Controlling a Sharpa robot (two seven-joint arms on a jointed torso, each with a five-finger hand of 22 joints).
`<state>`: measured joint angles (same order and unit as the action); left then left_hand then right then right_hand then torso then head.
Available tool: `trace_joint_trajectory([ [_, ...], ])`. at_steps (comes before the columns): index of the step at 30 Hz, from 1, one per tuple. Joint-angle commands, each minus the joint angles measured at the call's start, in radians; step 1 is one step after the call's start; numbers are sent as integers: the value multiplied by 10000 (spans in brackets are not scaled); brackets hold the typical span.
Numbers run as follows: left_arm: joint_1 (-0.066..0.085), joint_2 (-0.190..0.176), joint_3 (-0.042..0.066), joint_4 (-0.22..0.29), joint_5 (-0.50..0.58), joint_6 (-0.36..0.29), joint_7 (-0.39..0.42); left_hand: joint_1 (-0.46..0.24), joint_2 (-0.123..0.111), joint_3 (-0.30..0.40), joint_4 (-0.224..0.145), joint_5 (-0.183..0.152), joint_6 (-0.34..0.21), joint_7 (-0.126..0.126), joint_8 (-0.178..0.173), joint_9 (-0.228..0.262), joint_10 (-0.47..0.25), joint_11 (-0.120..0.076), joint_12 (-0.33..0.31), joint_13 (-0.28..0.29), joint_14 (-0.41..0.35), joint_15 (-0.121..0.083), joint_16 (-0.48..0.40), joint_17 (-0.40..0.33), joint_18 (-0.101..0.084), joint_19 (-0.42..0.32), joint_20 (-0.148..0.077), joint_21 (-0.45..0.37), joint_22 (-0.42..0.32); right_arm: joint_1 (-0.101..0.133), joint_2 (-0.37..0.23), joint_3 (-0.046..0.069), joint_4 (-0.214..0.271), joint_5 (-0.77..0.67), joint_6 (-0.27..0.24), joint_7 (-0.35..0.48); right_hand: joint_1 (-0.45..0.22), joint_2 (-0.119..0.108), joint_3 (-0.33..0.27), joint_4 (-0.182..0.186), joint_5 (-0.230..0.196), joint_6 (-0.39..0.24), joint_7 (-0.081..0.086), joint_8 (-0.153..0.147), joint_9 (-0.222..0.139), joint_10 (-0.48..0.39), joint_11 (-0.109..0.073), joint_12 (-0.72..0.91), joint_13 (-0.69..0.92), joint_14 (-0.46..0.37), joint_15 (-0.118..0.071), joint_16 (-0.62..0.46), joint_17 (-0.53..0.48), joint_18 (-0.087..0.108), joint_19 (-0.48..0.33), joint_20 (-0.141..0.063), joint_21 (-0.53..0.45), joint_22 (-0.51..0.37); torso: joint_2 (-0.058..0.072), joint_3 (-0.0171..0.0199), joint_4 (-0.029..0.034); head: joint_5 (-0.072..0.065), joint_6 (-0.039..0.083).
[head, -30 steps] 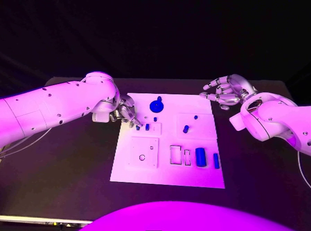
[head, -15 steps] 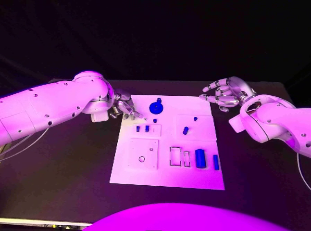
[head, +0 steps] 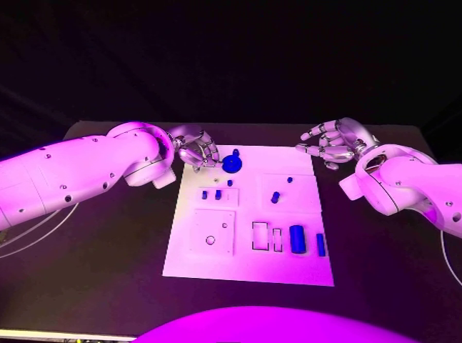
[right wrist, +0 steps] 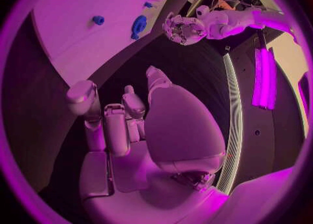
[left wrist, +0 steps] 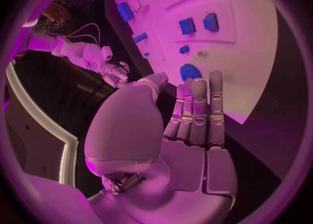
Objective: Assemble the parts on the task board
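Parts still loose on the task board (head: 249, 266); a pick-up is judged to be the step in hand.

A round blue part (head: 232, 161) lies at the board's far edge, smaller blue parts (head: 298, 236) nearer. The left hand (head: 197, 153) is held just beside the round part, fingers (left wrist: 199, 110) partly curled, released, nothing grasped. The right hand (head: 333, 143) is poised over the counter (head: 107, 236), loosely curled, empty. A closing grasp is called for next.
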<state>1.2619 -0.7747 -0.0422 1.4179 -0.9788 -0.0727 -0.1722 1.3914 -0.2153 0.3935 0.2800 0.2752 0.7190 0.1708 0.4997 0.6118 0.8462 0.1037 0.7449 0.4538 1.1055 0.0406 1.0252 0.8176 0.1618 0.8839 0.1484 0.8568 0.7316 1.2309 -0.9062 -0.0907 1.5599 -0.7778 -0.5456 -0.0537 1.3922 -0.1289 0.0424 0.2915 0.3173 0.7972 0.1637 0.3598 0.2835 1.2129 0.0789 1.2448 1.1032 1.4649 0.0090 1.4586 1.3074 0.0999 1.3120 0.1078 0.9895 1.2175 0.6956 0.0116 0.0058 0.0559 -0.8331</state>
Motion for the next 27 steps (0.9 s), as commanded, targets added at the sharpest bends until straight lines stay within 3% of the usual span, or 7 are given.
trace_joint_trajectory([
  [1, -161, 35, -19, 90, -1712, -1977, 2634, 574, -318, 394, 4, -19, 176, -17, -141, -438, -19, 4, -353, -475, -242, 27, -80, -289, 205, -92, -1, -109, -30, -12, 8, 1, -23, -10, 28, 114, -95, -15, 51, -5, 69, 51, -3, -3, -11, -55, 3, -43, -8, 473, -51, -32, 265, 195, -62, 7, -27, -10, 13, -14, -27, -7, 73],
  [5, -364, 181, -116, 96, -2828, -2157, 3276, 1181, -492, 694, -213, -3, 208, 55, -379, -933, -62, 99, -697, -955, -465, 63, -51, -475, 188, -195, 12, -64, 75, -22, 23, -1, -64, -3, 15, 124, -75, -7, 69, -13, 75, 50, -4, -3, -12, -123, 2, -105, -90, 461, -52, -57, 227, 201, -79, 7, -66, -30, 11, -15, -24, -17, 116],
  [7, -441, 291, -168, 58, -3410, -2003, 3333, 1299, -491, 790, -281, 4, 253, 68, -381, -1007, -83, 110, -759, -1046, -531, 70, -56, -520, 189, -242, 15, -25, 125, -25, 30, -3, -76, -1, 13, 126, -71, -6, 73, -14, 76, 50, -4, -3, -12, -140, 2, -120, -111, 460, -52, -59, 225, 203, -85, 7, -79, -37, 10, -8, -16, -18, 127],
  [11, -550, 471, -235, -18, -4288, -1533, 3148, 1299, -702, 974, -322, -44, 218, 61, -458, -1248, -270, 158, -1034, -1350, -627, 111, -15, -642, 182, -402, 43, 127, 304, -31, 39, -4, -81, 1, 13, 125, -64, -2, 81, -14, 78, 49, -4, -3, -13, -159, 2, -138, -133, 452, -52, -76, 196, 207, -97, 7, -105, -52, 16, 1, -29, -26, 159],
  [17, -649, 678, -280, -120, -5143, -790, 2584, 889, -764, 437, -171, -124, 167, -78, -566, -1503, -492, 199, -1135, -1549, -618, 168, 235, -706, 191, -473, 134, 65, 312, -35, 40, -6, -66, 1, -11, 115, -64, -2, 81, -14, 78, 49, -4, -3, -13, -159, 2, -138, -133, 452, -52, -76, 196, 207, -97, 7, -105, -52, 20, 15, -23, -11, 173],
  [25, -688, 1001, -298, -475, -5704, -221, 2059, 920, -721, 152, -121, -84, 240, -128, -613, -1645, -615, 216, -1204, -1667, -599, 189, 402, -768, 202, -425, 164, 44, 308, -37, 61, -7, -49, 1, -47, 119, -53, 6, 95, -14, 85, 49, -4, -2, -14, -176, 1, -156, -153, 446, -53, -90, 178, 211, -109, 7, -135, -67, 16, 12, -34, -6, 180],
  [27, -691, 1061, -299, -586, -5765, -231, 2041, 1015, -702, 79, -93, -56, 108, -346, -794, -1799, -640, 202, -1261, -1758, -641, 185, 468, -838, 206, -413, 172, 30, 312, -37, 59, -7, -41, 1, -58, 118, -53, 6, 95, -14, 85, 49, -4, -2, -14, -176, 1, -156, -153, 446, -53, -90, 178, 211, -109, 7, -135, -67, 16, 15, -34, -15, 177],
])
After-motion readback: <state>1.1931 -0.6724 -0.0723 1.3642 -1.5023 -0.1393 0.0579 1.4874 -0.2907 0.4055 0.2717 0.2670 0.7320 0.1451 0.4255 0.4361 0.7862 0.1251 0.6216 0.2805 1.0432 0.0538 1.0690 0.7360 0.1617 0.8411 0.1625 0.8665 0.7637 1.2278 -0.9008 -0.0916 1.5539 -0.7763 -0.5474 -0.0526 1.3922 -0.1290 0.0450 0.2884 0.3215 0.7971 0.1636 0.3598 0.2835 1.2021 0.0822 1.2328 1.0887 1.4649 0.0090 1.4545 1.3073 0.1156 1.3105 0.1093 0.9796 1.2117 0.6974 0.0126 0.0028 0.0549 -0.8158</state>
